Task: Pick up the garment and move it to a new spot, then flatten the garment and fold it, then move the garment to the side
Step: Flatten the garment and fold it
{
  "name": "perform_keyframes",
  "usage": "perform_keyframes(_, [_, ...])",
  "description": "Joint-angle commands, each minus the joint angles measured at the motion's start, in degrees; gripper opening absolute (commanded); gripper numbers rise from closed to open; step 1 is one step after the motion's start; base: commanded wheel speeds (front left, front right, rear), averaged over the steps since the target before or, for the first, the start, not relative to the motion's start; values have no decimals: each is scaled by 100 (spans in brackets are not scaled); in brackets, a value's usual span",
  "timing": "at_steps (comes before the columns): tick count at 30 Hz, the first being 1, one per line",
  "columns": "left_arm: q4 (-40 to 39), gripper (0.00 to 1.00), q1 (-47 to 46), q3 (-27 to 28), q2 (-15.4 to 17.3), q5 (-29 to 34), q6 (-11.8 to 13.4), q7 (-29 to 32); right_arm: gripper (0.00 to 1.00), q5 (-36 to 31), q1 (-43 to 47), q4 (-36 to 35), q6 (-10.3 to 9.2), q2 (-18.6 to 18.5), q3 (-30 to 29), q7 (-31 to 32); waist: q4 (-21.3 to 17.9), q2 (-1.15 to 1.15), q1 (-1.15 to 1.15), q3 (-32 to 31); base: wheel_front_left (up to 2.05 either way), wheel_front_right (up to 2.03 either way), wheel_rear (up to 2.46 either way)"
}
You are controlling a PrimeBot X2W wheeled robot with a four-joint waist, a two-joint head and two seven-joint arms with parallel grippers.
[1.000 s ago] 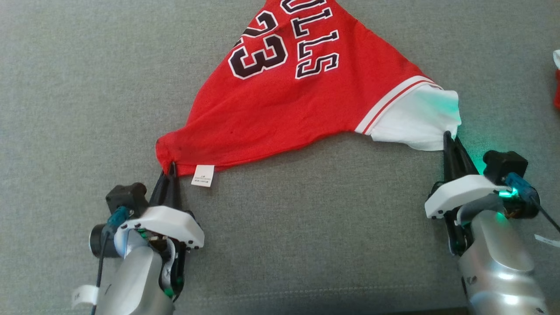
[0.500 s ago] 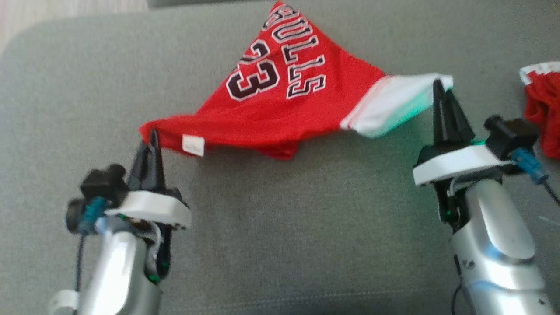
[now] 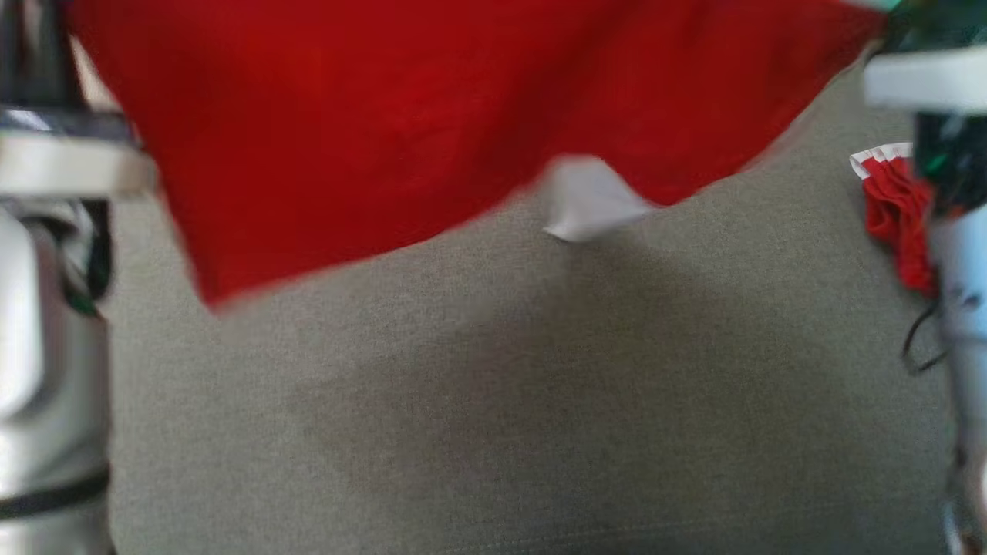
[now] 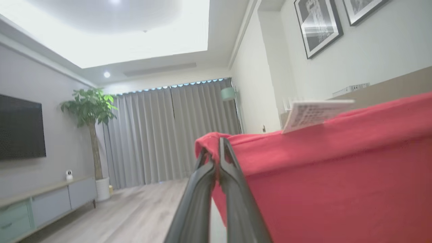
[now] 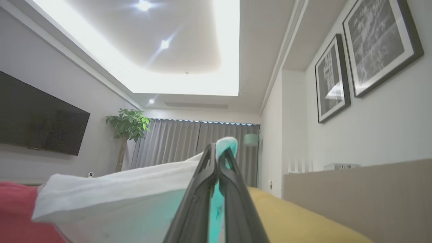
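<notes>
The garment [image 3: 432,116], a red jersey with a white sleeve, hangs in the air across the top of the head view, blurred, with some white cloth [image 3: 590,204] dangling at its lower edge. In the left wrist view my left gripper [image 4: 217,148] is shut on a bunched red corner of the garment [image 4: 337,175]. In the right wrist view my right gripper [image 5: 217,152] is shut on the white sleeve [image 5: 135,199]. My pale left forearm [image 3: 38,308] rises at the left edge of the head view, the right arm [image 3: 956,231] at the right edge.
A grey sofa cushion [image 3: 501,401] lies below the hanging cloth. Another red and white piece of cloth [image 3: 894,208] lies on it at the right. The wrist views show a room with curtains [image 4: 168,135], a potted plant [image 4: 89,111] and framed pictures [image 5: 364,57].
Both grippers have lifted the garment off the cushion and raised it high, so it now hangs spread between them. The head camera view has shifted too.
</notes>
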Motion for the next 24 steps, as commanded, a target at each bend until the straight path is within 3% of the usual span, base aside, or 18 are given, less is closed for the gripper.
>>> perform_keyframes(1, [-134, 0, -552, 243, 361, 82, -61, -6, 0, 40, -436, -139, -5, -114, 123, 5, 10, 0, 0, 27, 0, 0, 0])
perform_keyframes(8, [287, 0, -1523, 12, 579, 192, -223, 458, 0, -84, -1471, 506, -5, -358, 416, 267, 94, 0, 0, 643, 0, 0, 0])
perform_keyframes(12, [791, 0, -2025, -207, 461, 238, -255, 624, 0, -281, -2131, 1300, -5, -374, 571, 308, 206, 0, 0, 1261, 0, 0, 0])
perform_keyframes(14, [1376, 0, -2551, -295, 409, 342, -147, 588, 0, -577, -2842, 1991, -5, -344, 507, 209, 252, 0, 0, 1676, 0, 0, 0])
perform_keyframes(18, [2001, 0, -3432, -278, 346, 428, 127, 231, 0, -1173, -3907, 2607, -5, -275, -137, 30, 286, 0, 0, 2016, 0, 0, 0])
perform_keyframes(24, [2224, 0, -4277, -238, 307, 406, 286, -11, 0, -1798, -4674, 2424, -5, -45, -840, -16, 246, 0, 0, 2268, 0, 0, 0])
